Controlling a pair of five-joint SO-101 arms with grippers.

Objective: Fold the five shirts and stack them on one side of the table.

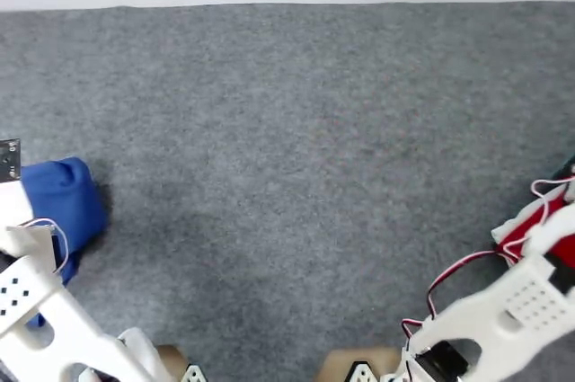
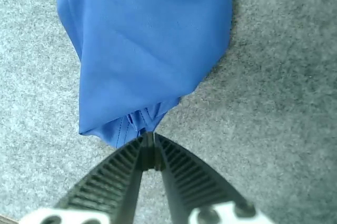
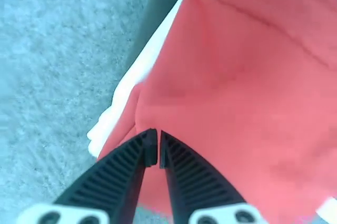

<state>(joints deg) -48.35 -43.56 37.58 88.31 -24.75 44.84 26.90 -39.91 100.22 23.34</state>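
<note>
Left pincer (image 2: 151,149) is shut and empty above blue shirt's edge, right pincer (image 3: 154,147) clenches red shirt (image 3: 237,103); such a thin pinch may slip.

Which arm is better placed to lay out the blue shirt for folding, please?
Left. The left claw is shut and empty above the blue shirt; the right claw grips the red shirt across the table.
</note>
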